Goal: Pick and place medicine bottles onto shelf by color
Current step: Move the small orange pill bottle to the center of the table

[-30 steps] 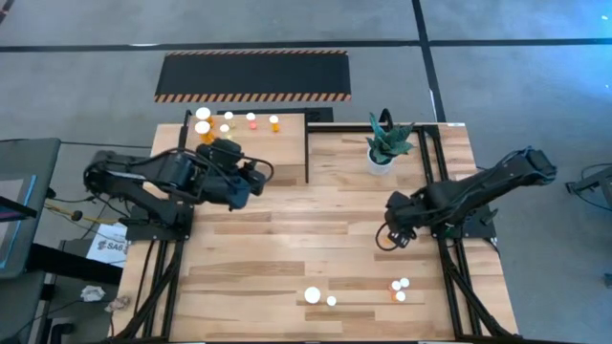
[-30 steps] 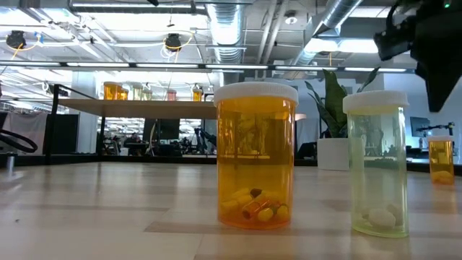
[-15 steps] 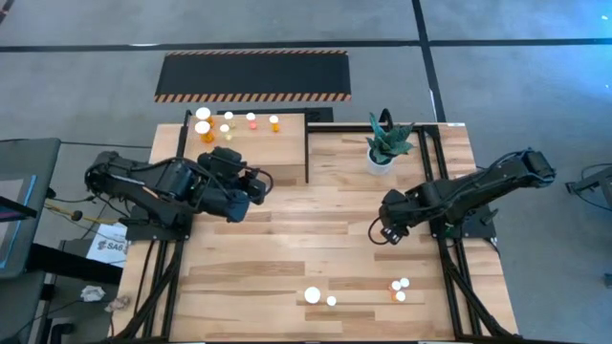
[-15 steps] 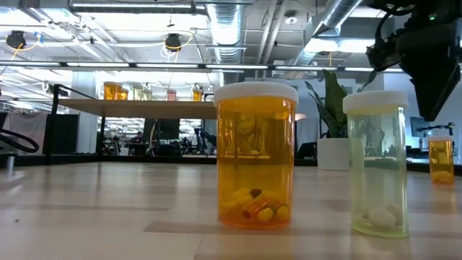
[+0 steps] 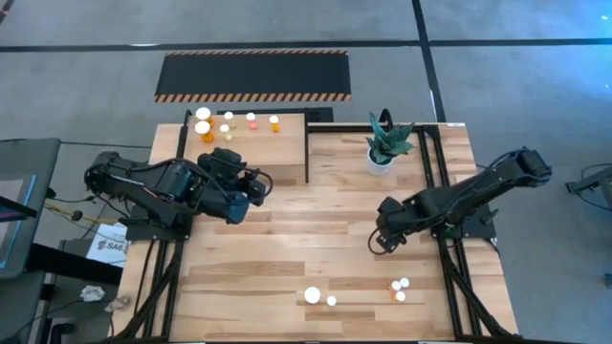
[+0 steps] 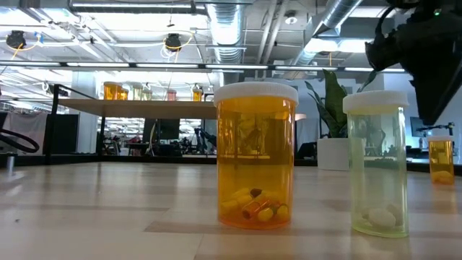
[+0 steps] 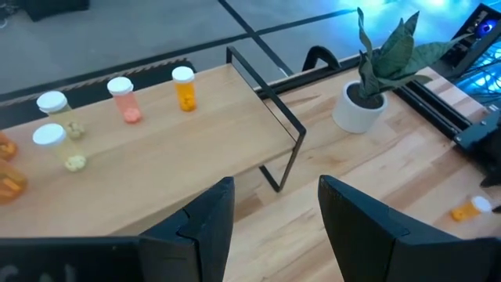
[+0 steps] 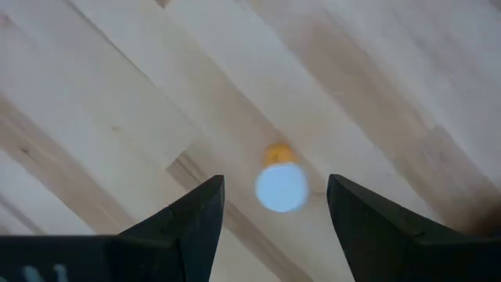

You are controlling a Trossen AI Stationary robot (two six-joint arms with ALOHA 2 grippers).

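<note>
From above, six bottles (image 5: 227, 123) stood in a loose row on the shelf (image 5: 277, 148) at the table's (image 5: 287, 239) far left corner, seemingly already sorted, while four more waited along the near edge: a large one (image 5: 313, 295) with a small one (image 5: 331, 301) beside it, and a close pair (image 5: 400, 289) further right. The left gripper (image 5: 256, 184) hung just off the shelf's near edge, its arm folded back over the left side of the table. The right gripper (image 5: 381, 241) reached inward over bare wood, well apart from the near bottles, its arm stretched low from the right edge, perhaps heading for a pickup. At table height, the big orange bottle (image 6: 256, 154) and a pale yellowish one (image 6: 377, 163) filled the foreground, with another small orange bottle (image 6: 441, 159) far right and the plant pot (image 6: 334, 153) behind. Looking past the left arm's wrist, its fingers (image 7: 207, 227) stood wide apart and empty, facing the shelf top where yellowish, pink and orange bottles (image 7: 122, 97) were grouped, which fits sorting by colour. Looking past the right arm's wrist, its fingers (image 8: 192, 223) were spread wide with nothing between them, and a white-capped orange bottle (image 8: 280, 182) showed on the wood in the gap, though the view was too blurred to judge how near it was.
</note>
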